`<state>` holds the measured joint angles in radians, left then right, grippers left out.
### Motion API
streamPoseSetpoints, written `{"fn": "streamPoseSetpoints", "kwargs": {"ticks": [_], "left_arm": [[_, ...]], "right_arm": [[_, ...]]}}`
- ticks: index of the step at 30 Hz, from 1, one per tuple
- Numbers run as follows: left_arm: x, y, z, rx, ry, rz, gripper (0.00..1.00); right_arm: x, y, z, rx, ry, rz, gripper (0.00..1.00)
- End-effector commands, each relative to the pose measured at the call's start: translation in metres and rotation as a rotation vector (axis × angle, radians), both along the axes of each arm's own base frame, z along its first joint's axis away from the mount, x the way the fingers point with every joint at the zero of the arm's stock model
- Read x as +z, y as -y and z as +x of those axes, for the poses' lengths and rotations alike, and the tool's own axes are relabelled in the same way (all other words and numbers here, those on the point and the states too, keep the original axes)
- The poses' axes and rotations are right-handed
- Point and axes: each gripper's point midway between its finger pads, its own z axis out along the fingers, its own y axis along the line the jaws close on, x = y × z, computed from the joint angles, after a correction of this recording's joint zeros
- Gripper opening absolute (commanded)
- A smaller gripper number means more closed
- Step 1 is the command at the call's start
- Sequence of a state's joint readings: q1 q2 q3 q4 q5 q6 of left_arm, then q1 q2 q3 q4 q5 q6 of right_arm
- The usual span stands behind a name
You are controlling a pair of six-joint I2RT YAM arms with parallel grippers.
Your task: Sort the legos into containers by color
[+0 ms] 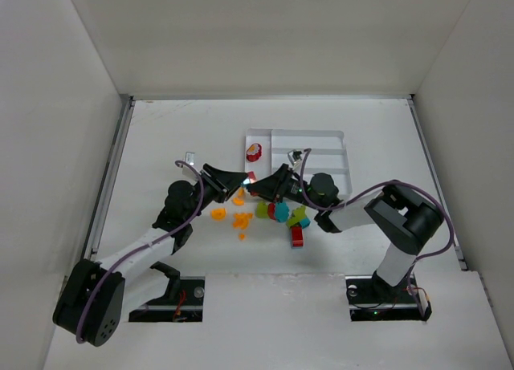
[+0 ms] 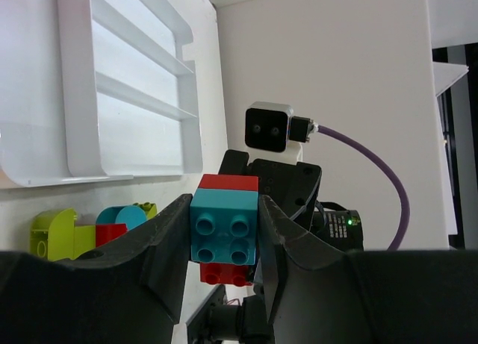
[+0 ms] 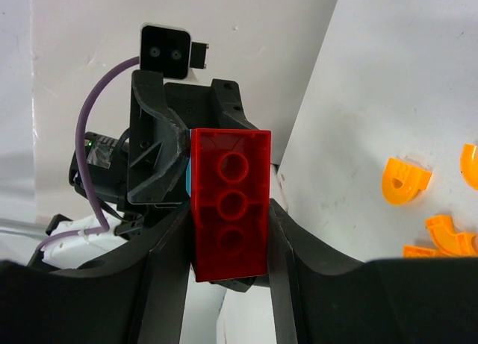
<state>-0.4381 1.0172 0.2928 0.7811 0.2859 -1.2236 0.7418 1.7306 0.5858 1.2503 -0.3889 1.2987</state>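
Observation:
My left gripper and right gripper meet tip to tip just in front of the white tray. The left gripper is shut on a teal brick that is joined to a red brick. The right gripper is shut on that red brick; a sliver of teal shows behind it. Both bricks are held above the table. One red piece lies in the tray's tall narrow section. The tray's long sections look empty.
Several orange pieces lie on the table below the left gripper, also in the right wrist view. A pile of lime, teal and red bricks lies below the right gripper. White walls enclose the table.

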Motion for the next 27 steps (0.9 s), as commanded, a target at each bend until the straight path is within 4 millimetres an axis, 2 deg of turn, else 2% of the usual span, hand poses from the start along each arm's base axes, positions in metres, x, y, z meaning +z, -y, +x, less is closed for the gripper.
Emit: {"fn": "streamPoseSetpoints", "kwargs": {"ticks": [1, 7, 13, 16, 20, 23, 27], "left_arm": [[0.014, -0.007, 0.0, 0.005, 0.066, 0.006, 0.12], [0.005, -0.023, 0.0, 0.024, 0.062, 0.061, 0.09], [0.002, -0.034, 0.001, 0.043, 0.069, 0.11, 0.1], [0.0, -0.036, 0.003, 0.052, 0.071, 0.148, 0.1], [-0.004, -0.041, 0.006, 0.072, 0.079, 0.199, 0.1], [-0.009, -0.044, 0.009, 0.089, 0.078, 0.241, 0.1], [-0.012, -0.046, 0.012, 0.099, 0.082, 0.282, 0.11]], "right_arm": [[0.012, 0.016, 0.012, -0.059, 0.07, 0.032, 0.39], [0.008, 0.04, 0.024, -0.117, 0.074, -0.016, 0.39], [-0.006, 0.037, 0.038, -0.147, 0.064, -0.139, 0.38], [-0.017, 0.037, 0.059, -0.213, 0.044, -0.268, 0.38], [-0.039, 0.042, 0.084, -0.339, 0.052, -0.562, 0.39], [-0.043, 0.04, 0.096, -0.39, 0.102, -0.739, 0.4], [-0.049, 0.031, 0.107, -0.395, 0.143, -0.886, 0.41]]}}
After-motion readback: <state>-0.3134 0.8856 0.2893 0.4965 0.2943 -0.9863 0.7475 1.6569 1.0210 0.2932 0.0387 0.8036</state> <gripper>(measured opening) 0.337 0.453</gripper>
